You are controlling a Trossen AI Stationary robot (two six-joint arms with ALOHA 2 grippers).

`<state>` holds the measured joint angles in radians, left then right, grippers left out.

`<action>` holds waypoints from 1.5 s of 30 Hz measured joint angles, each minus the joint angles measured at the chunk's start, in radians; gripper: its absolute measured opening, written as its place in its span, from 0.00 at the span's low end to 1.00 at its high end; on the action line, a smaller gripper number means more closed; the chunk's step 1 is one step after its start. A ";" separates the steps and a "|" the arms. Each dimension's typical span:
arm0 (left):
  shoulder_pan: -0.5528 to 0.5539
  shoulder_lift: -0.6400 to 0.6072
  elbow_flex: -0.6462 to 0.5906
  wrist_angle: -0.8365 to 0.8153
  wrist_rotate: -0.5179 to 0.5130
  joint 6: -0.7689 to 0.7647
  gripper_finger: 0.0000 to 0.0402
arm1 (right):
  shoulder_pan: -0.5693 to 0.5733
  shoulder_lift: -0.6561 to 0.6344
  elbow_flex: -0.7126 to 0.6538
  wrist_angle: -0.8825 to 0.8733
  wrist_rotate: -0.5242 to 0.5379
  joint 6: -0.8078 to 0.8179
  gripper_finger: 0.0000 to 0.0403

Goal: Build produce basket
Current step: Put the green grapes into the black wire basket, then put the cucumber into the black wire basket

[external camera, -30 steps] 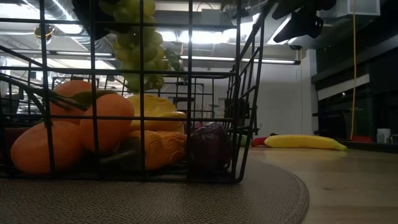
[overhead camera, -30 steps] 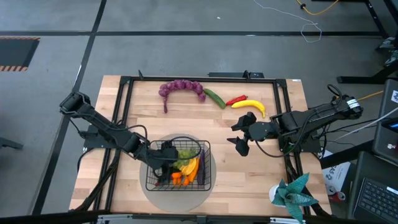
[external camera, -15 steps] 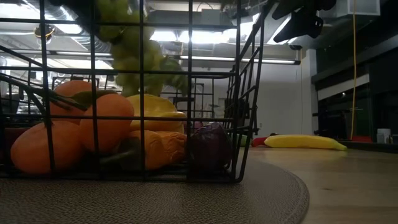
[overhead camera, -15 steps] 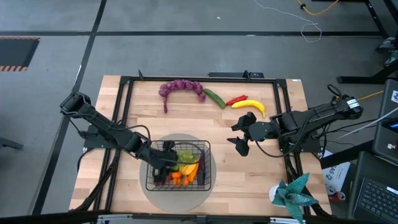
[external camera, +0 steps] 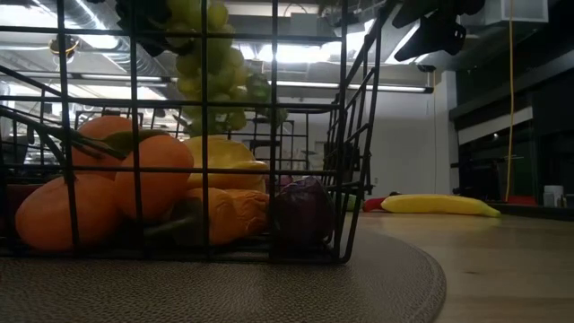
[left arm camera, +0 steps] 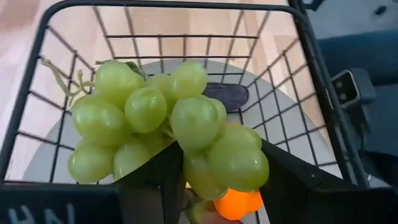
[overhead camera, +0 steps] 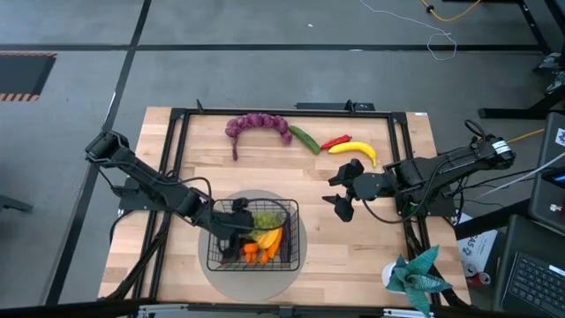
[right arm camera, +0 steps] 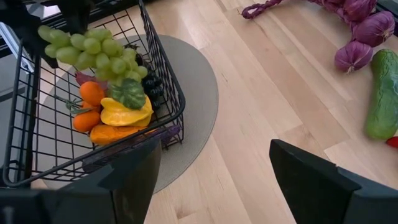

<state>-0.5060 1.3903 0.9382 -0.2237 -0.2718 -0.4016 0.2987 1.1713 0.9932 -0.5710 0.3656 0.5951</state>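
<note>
Green grapes (left arm camera: 163,134): you see the bunch clamped between the left gripper (left arm camera: 214,186) fingers, hanging inside the top of the basket (overhead camera: 253,232) above the orange and yellow produce (right arm camera: 109,115) piled there. Over the last second the bunch has swung and shifted sideways within the basket mouth, not dropped; judge the release as still pending. The left arm reaches in over the basket's rim, wrist angled down. The right gripper (overhead camera: 344,187) waits well apart from the basket, jaws wide and empty, nearer the banana (overhead camera: 356,150), chili (overhead camera: 335,141), cucumber (overhead camera: 305,139) and purple onions (overhead camera: 256,124).
</note>
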 joint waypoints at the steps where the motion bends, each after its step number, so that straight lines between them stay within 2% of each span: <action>1: 0.000 0.000 0.000 0.000 -0.005 -0.014 0.41 | 0.000 0.000 0.000 0.000 0.000 0.001 0.75; 7: 0.000 0.000 0.000 -0.016 -0.011 -0.032 0.42 | 0.000 0.000 0.000 0.000 0.000 0.001 0.75; 15: -0.001 0.000 0.000 -0.173 -0.104 -0.035 0.52 | 0.000 0.000 0.000 0.000 0.000 0.001 0.75; 24: -0.006 0.000 0.000 -0.291 -0.048 -0.086 0.58 | 0.000 0.000 0.000 0.000 0.000 0.000 0.75; 31: -0.006 -0.013 0.000 -0.504 -0.050 -0.122 0.58 | 0.000 0.000 0.000 -0.001 0.000 0.000 0.75; 34: -0.006 -0.013 0.000 -0.550 -0.014 -0.147 0.58 | 0.000 0.000 0.000 -0.003 0.000 -0.001 0.75; 40: -0.006 -0.011 0.013 -0.509 0.047 -0.173 0.58 | 0.000 0.000 0.000 -0.003 0.000 -0.001 0.75; 45: -0.016 -0.011 0.115 -0.501 0.046 -0.109 0.58 | 0.000 0.000 0.000 -0.003 0.000 -0.001 0.75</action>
<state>-0.5217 1.3788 1.0529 -0.7245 -0.2256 -0.5109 0.2988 1.1713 0.9932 -0.5743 0.3656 0.5941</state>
